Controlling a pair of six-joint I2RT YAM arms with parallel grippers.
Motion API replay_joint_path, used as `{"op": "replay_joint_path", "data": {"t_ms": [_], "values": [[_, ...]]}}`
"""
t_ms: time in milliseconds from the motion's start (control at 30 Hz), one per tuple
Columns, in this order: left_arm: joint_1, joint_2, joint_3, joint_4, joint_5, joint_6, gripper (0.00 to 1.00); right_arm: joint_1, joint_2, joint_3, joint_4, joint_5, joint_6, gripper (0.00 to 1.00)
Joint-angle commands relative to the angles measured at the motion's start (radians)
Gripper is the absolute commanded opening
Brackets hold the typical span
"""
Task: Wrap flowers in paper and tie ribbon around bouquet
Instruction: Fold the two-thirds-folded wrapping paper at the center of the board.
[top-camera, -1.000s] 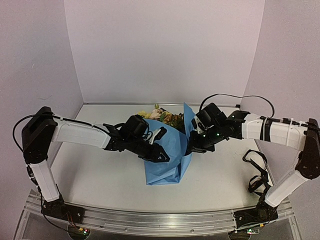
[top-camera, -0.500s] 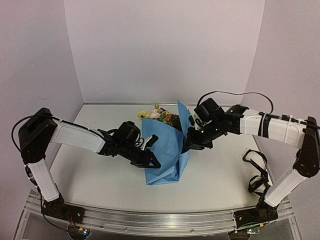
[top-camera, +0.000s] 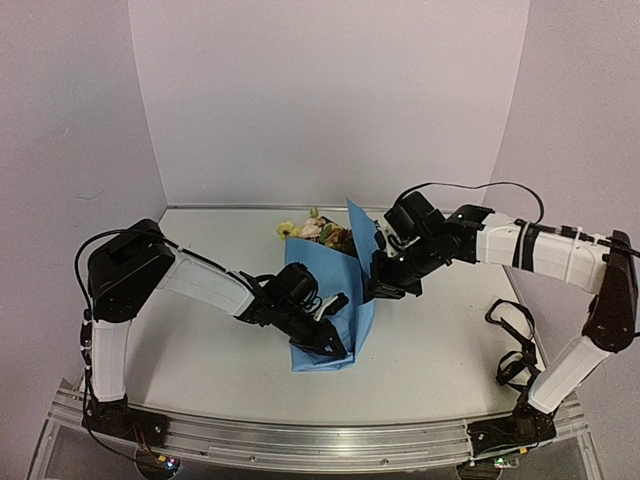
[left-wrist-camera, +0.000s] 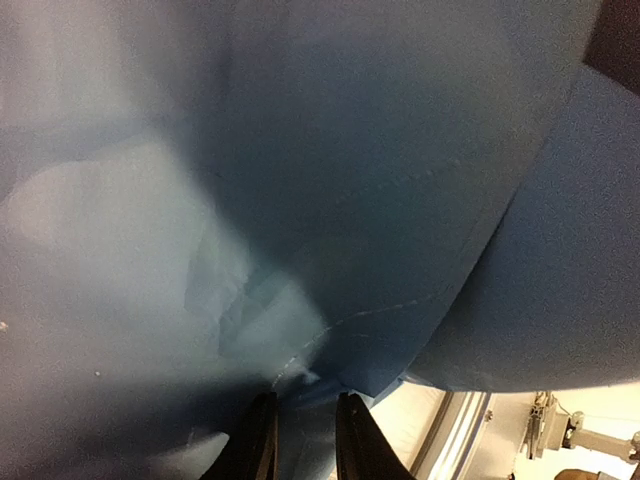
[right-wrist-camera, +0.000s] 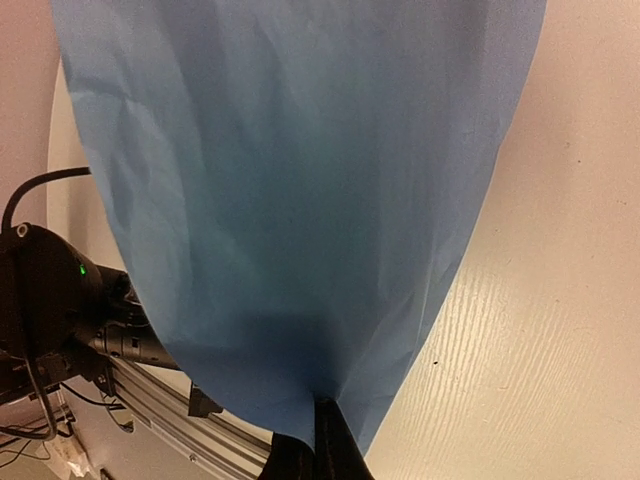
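Observation:
The light-blue paper (top-camera: 335, 290) lies folded around the flowers (top-camera: 318, 230), whose yellow, pink and orange blooms show above its far rim. My left gripper (top-camera: 335, 338) sits low on the near end of the bundle; in the left wrist view its fingers (left-wrist-camera: 256, 440) stand narrow with a fold of paper (left-wrist-camera: 300, 200) between them. My right gripper (top-camera: 380, 290) is shut on the right flap's edge, and the paper (right-wrist-camera: 300, 180) hangs from its closed tips (right-wrist-camera: 322, 405). The black ribbon (top-camera: 515, 345) lies looped on the table at the far right.
The pale table (top-camera: 200, 340) is walled in behind and at both sides. The right arm's upright link (top-camera: 570, 365) stands just beside the ribbon loops. An aluminium rail (top-camera: 300, 440) runs along the near edge.
My left gripper has slid down toward the near end of the paper, its jaws narrowing. My right gripper has carried the right flap a little to the left.

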Motion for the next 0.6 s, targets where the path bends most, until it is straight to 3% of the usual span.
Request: {"op": "replay_joint_path", "data": {"t_ms": [0, 567], "values": [[-0.004, 0.041, 0.044, 0.007, -0.014, 0.000, 0.22, 0.003, 0.061, 0.055, 0.033, -0.055, 0.039, 0.00], [0.035, -0.122, -0.087, 0.148, -0.030, -0.098, 0.31, -0.097, 0.200, 0.004, 0.313, -0.281, 0.115, 0.00]]}}
